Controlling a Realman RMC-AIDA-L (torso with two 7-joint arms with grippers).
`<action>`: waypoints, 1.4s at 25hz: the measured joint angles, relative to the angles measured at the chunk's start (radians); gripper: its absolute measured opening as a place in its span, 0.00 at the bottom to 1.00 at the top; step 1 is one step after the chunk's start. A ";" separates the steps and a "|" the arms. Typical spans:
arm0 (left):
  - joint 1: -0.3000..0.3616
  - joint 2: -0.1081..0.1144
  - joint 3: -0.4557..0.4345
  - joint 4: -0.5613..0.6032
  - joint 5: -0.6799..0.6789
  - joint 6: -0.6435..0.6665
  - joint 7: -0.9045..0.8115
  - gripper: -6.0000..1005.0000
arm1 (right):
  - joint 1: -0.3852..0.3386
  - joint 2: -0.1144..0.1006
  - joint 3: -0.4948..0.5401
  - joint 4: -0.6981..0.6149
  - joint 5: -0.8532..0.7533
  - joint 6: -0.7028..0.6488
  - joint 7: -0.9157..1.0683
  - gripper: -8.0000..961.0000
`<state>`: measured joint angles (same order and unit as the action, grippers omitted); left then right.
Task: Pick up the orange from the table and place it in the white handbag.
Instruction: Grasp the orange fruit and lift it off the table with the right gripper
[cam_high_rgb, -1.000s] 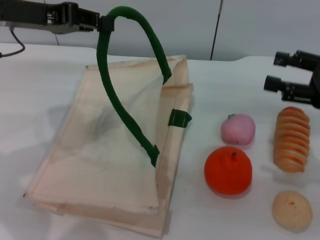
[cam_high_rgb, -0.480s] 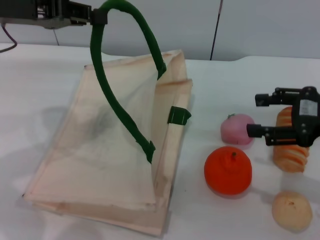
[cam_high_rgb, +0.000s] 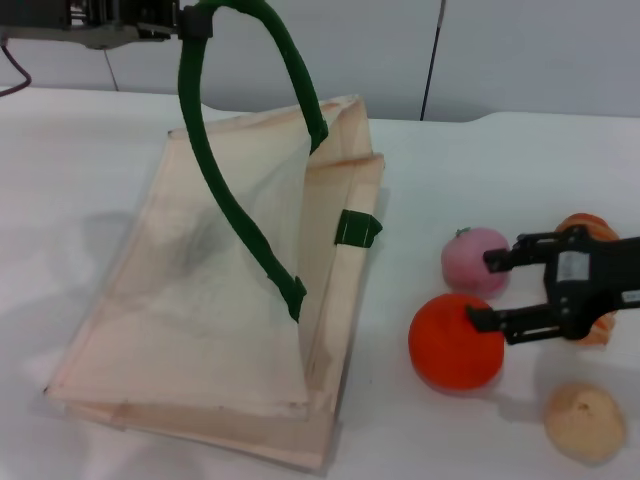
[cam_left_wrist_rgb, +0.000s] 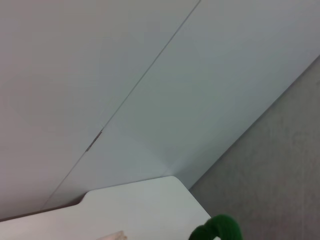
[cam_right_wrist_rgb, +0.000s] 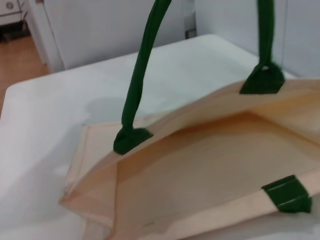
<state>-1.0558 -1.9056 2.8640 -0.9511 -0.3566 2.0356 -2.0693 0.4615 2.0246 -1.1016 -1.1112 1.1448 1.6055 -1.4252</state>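
The orange (cam_high_rgb: 448, 348) rests on the white table (cam_high_rgb: 90, 180), to the right of the white handbag (cam_high_rgb: 200, 300). My right gripper (cam_high_rgb: 480, 290) is open and hovers at the orange's upper right side, one fingertip near the pink fruit and the other over the orange's edge. At the top left, my left gripper (cam_high_rgb: 190, 20) is shut on one green handle (cam_high_rgb: 230, 180) and holds it up, which lifts the bag's top panel. The right wrist view looks into the handbag's (cam_right_wrist_rgb: 210, 175) open mouth. A tip of the green handle (cam_left_wrist_rgb: 217, 231) appears in the left wrist view.
A pale pink round fruit (cam_high_rgb: 470, 255) lies just behind the orange. A tan bun (cam_high_rgb: 585, 422) sits at the front right. An orange-brown ridged bread (cam_high_rgb: 590, 228) is mostly hidden behind my right gripper. The second green handle's tab (cam_high_rgb: 357, 230) lies on the bag's right edge.
My right gripper has come down and to the left, from beside the ridged bread to right over the orange. The left gripper has held the handle up, shifting slightly.
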 joint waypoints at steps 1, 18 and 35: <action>0.000 0.000 0.000 0.000 0.000 0.000 0.000 0.13 | 0.000 0.000 -0.016 0.000 -0.001 -0.007 0.004 0.83; -0.001 0.002 0.000 0.000 -0.001 0.000 0.000 0.13 | 0.027 0.003 -0.218 0.005 -0.094 -0.193 0.124 0.84; -0.002 0.002 0.000 0.001 -0.001 0.000 0.000 0.13 | 0.079 0.003 -0.261 0.078 -0.172 -0.221 0.170 0.83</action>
<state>-1.0573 -1.9036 2.8640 -0.9497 -0.3576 2.0356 -2.0693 0.5404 2.0279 -1.3625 -1.0334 0.9730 1.3842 -1.2553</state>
